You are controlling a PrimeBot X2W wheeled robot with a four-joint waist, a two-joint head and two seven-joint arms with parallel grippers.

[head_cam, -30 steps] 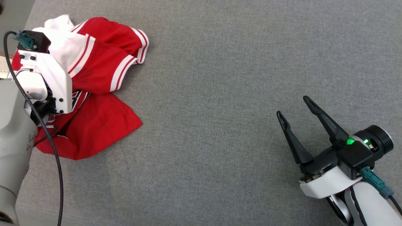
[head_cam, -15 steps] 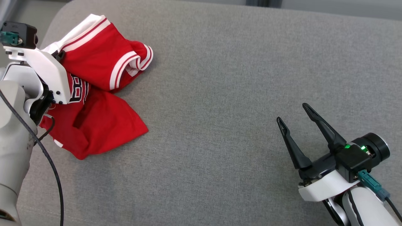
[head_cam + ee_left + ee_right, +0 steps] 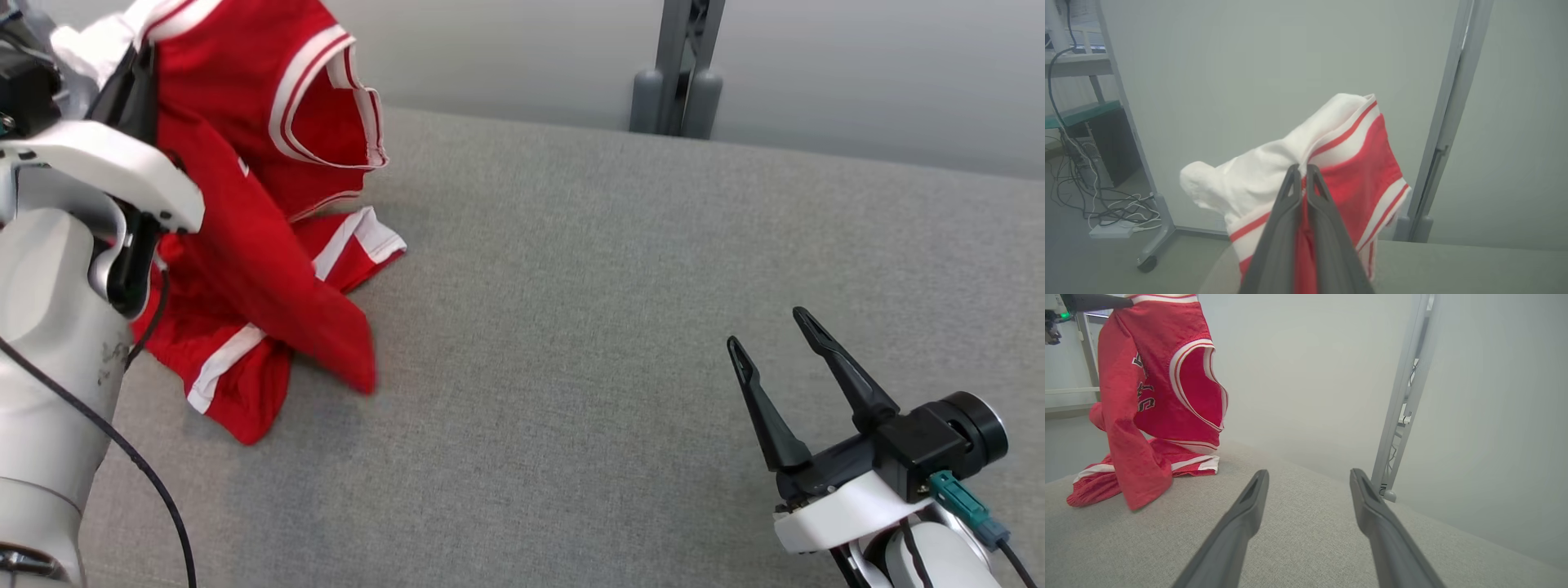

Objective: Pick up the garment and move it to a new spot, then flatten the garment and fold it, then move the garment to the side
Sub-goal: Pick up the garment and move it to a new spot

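The garment [image 3: 245,220] is a red jersey with white and red striped trim. Its top hangs lifted at the far left of the grey table while its lower folds rest on the surface. My left gripper [image 3: 1302,168] is shut on the jersey's white-trimmed edge, with red cloth [image 3: 1363,171] bunched around the fingertips. From the right wrist view the jersey [image 3: 1155,400] hangs at upper left, lettering showing. My right gripper [image 3: 767,327] stands open low over the table's right side, fingers [image 3: 1249,502] wide apart with nothing between them.
The grey fabric table [image 3: 571,327] stretches wide between the two arms. A grey metal post [image 3: 676,69] stands behind the far edge against a pale wall. Off the left side are shelves and loose cables [image 3: 1094,192] on the floor.
My left gripper has risen with the jersey, pulling its top off the table so it hangs. The head view has tilted up, bringing the wall and post into view. The right gripper stays open.
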